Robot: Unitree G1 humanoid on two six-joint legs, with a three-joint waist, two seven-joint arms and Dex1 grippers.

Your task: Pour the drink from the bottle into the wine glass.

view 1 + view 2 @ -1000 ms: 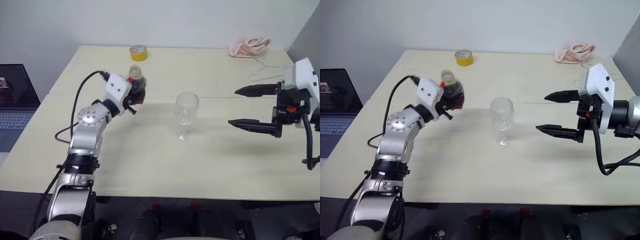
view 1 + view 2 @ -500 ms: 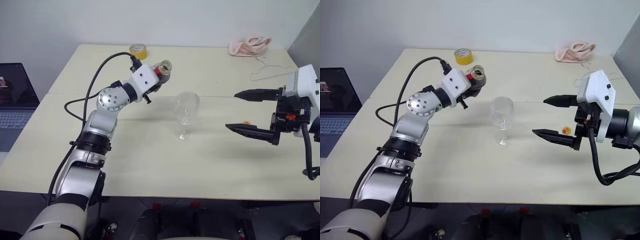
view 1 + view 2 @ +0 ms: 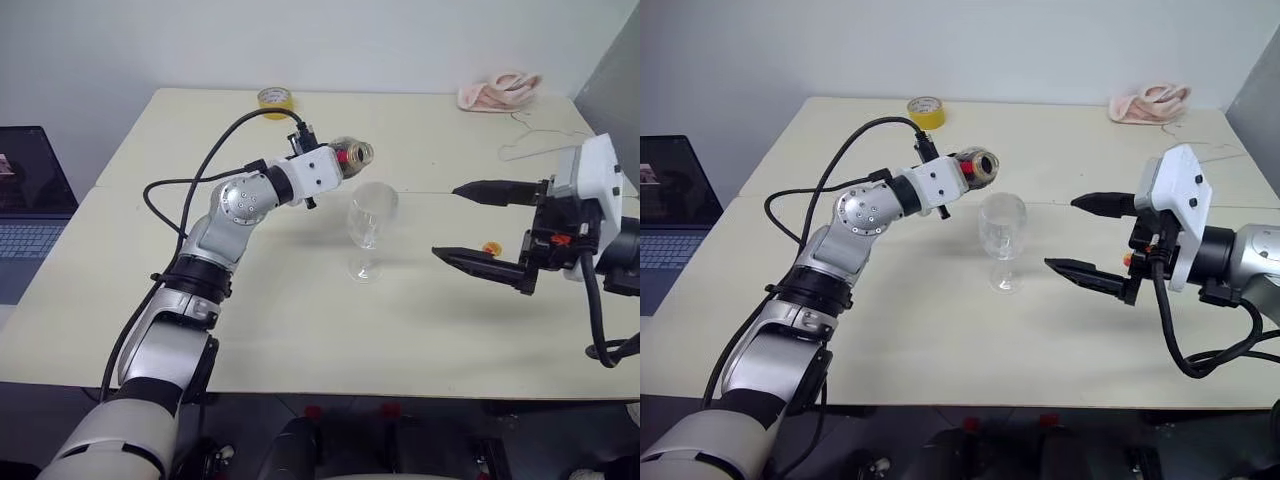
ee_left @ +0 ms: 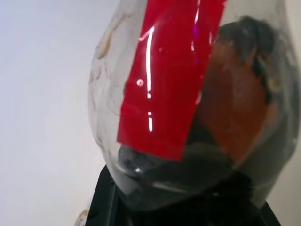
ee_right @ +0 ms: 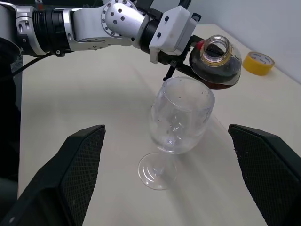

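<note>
wine glass (image 3: 371,232): upright on the bench (image 3: 300,320), mid-bench, empty, nothing holding it.
right end effector (image 3: 478,225): fingers spread wide, nothing in them, at 3 o'clock of the glass, well apart, pointing at it.
left end effector (image 3: 962,176): clamped tight on the bottle (image 3: 978,166), at 10 o'clock of the glass bowl, just beside the rim.
bottle axis: tipped near level, open mouth facing 3 o'clock, slightly behind and left of the rim, not yet over the bowl.
drink (image 5: 217,75): dark, pooled in the low side of the bottle body, none in the glass.
next move (my read): carry the mouth toward 4 o'clock over the rim, then tip further; left arm is nearer.
yellow tape roll (image 3: 274,99): far edge, 12 o'clock, irrelevant.
</note>
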